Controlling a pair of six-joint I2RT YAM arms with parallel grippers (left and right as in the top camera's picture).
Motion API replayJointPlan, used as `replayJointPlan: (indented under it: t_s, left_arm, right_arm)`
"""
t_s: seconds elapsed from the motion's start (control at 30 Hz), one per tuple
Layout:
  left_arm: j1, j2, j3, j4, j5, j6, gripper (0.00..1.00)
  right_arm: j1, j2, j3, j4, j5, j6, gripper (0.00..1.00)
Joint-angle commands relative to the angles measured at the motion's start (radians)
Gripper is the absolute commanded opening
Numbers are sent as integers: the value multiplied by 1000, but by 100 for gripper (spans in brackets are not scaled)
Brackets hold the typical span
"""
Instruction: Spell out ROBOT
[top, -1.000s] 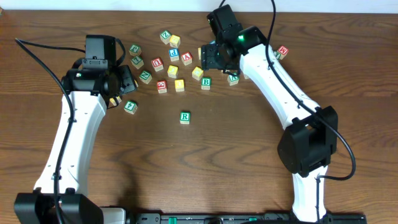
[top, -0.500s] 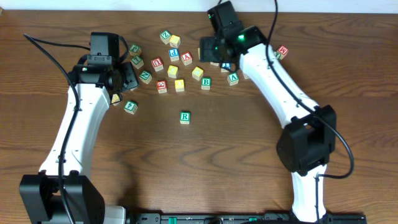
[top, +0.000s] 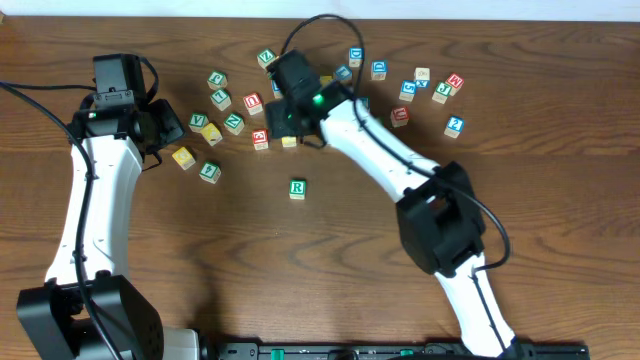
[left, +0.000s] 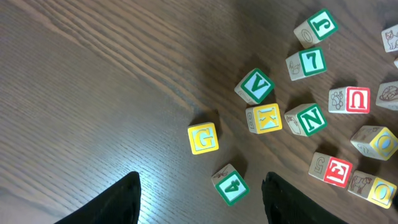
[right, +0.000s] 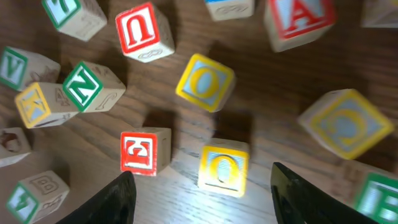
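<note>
- Brown wooden table (top: 560, 230) from overhead: the green R cube (top: 297, 188) sits alone toward the front. It's well apart from the scattered pile at the back, where the right arm (top: 380, 165) reaches in.
- Left wrist: left gripper (left: 200, 186) spread wide, holding nothing, above the yellow G cube (left: 203, 137) and green 4 cube (left: 231, 185). Neither is needed.
- Right wrist: right gripper (right: 202, 183) wide and empty, straddling a yellow O cube (right: 222, 167), with a second yellow O cube (right: 205, 82) just beyond. I'd centre on it, stay clear of the red E cube (right: 145, 151), drop straight, then squeeze.
</note>
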Motion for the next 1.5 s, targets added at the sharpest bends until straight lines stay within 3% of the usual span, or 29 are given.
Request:
replayJointPlan:
  t_s: [0.0,0.43,1.07,1.47]
  left_arm:
    - [-1,2,-2,-9,-9,-5,62]
    - [-1,2,-2,-21,-9,-5,62]
    - [-1,2,-2,-46,-9,-5,62]
    - [-1,2,-2,-46,-9,-5,62]
  right_arm:
    - [7,29,13,13,72,18,64]
    - [22,70,13,5,139,26,54]
    - [32,90,14,6,146,25,28]
    - [29,-32,14,-61,147,24,22]
